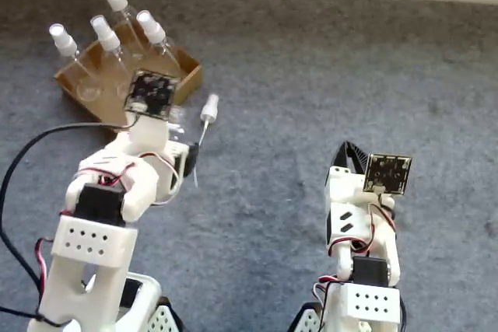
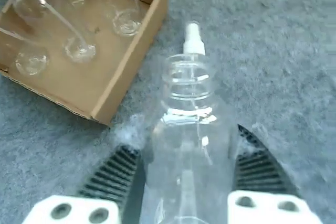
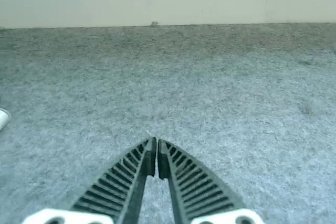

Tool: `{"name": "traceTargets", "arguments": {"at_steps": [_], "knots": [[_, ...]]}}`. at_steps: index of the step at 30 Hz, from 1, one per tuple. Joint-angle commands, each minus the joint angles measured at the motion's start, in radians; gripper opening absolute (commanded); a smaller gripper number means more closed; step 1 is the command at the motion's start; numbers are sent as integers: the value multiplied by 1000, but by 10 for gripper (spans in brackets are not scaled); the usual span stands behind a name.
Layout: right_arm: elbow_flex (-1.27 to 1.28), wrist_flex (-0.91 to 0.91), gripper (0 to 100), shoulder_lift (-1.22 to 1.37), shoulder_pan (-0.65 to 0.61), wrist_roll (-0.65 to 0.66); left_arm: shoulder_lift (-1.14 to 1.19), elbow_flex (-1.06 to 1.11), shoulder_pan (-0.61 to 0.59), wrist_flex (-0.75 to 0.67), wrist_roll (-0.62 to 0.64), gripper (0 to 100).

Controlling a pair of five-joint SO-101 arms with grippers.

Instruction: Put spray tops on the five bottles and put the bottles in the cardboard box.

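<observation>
A clear bottle (image 2: 189,124) with no spray top (image 2: 193,39) is held between the fingers of my left gripper (image 2: 187,142), which is shut on its body. It hangs tilted just beside the cardboard box (image 2: 134,61), neck pointing away from the wrist. In the high view a loose spray top (image 1: 208,108) lies on the carpet to the right of the box (image 1: 189,75), by my left gripper (image 1: 184,125). Several capped bottles (image 1: 106,33) stand inside the box. My right gripper (image 3: 156,148) is shut on nothing, low over the carpet at the right (image 1: 348,153).
Grey carpet covers the whole surface. The box sits at the far left near the back wall. Open carpet lies between the two arms and ahead of the right arm. A small white object (image 3: 2,119) shows at the right wrist view's edge.
</observation>
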Motion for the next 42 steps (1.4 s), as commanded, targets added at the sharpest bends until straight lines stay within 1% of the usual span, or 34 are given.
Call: {"name": "traceTargets", "arguments": {"at_steps": [1, 6, 9, 15, 20, 24, 27, 29, 33, 38, 42], "knots": [[177, 4, 8, -5, -12, 6, -59, 134, -94, -218, -2, 63], [177, 4, 11, -4, -12, 6, -65, 251, -140, -364, 2, 62], [177, 5, 13, -4, -12, 6, -65, 294, -140, -410, 2, 63], [177, 5, 13, -4, -12, 6, -110, 341, -145, -407, 2, 63], [177, 5, 13, -10, -13, 6, -315, 450, -145, -356, -5, 63], [177, 5, 13, -10, -13, 6, -475, 475, -147, -279, -6, 63], [153, 7, 13, -10, -8, 5, -532, 484, -145, -249, -61, 62], [108, 50, 13, -10, -4, 5, -545, 510, -145, -245, -80, 62], [-21, 225, 14, -10, -27, -2, -547, 553, -151, -244, -81, 63], [-174, 318, 14, -2, -111, 5, -547, 553, -255, -249, -77, 63], [-326, 395, 14, -1, -209, 5, -547, 565, -332, -296, -77, 63]]}}
